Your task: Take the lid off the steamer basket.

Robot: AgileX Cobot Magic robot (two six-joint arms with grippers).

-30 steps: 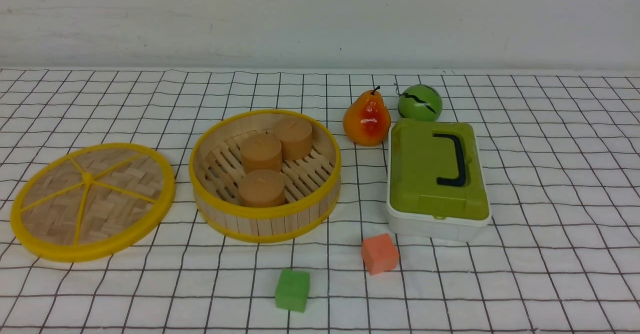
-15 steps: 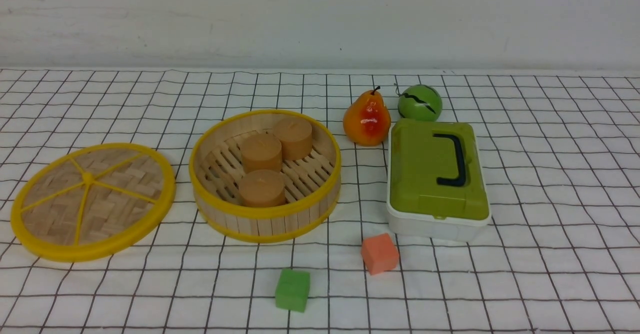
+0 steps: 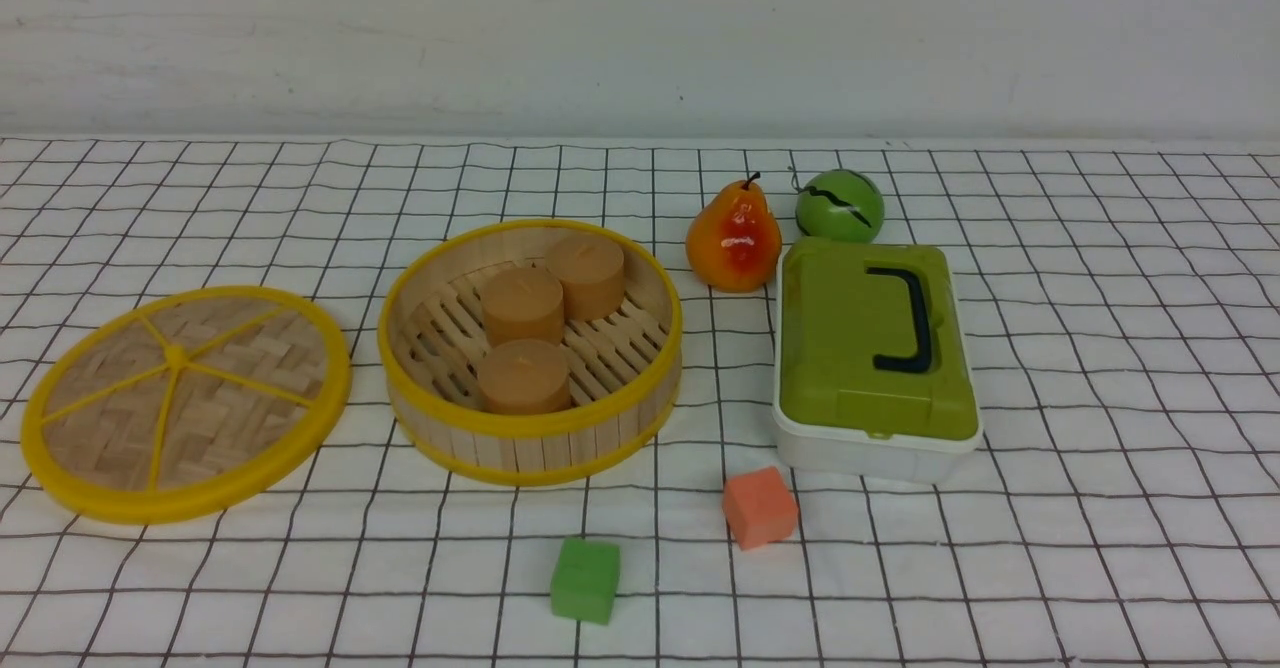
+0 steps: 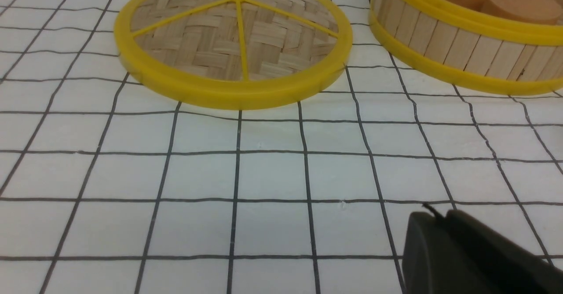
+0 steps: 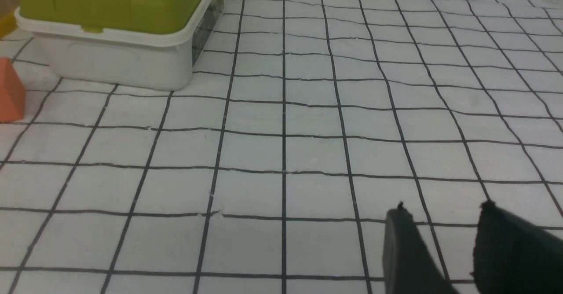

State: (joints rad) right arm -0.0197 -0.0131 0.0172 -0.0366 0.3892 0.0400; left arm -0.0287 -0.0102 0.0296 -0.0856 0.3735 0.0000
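- Woven bamboo with a thick yellow rim and yellow spokes, the lid (image 3: 186, 403) lies flat on the surface (image 3: 1100, 348), on the robot's left side.
- The steamer basket (image 3: 531, 350) stands just beside the lid, to its right, and the two do not touch; a narrow strip of the checked cloth shows between them in the left wrist view.
- The basket is uncovered, and three brown cylinders (image 3: 523, 376) stand upright on its slatted floor.
- To the right of the basket there is a white box with a green top (image 3: 873, 358) and a black handle.
- Behind this box stand a pear (image 3: 733, 239) and a small green ball (image 3: 840, 205), close to each other.
- An orange cube (image 3: 760, 507) lies just in front of the box, and a green cube (image 3: 585, 579) lies nearer to the robot, in front of the basket.
- The left gripper (image 4: 435, 218) hangs over bare cloth, apart from the lid; its fingers are pressed almost together, with only a thin slit between them, and hold nothing.
- The right gripper (image 5: 442, 212) is over bare cloth, well apart from the white box; its fingers (image 5: 506, 237) are spread a little, with nothing between them.
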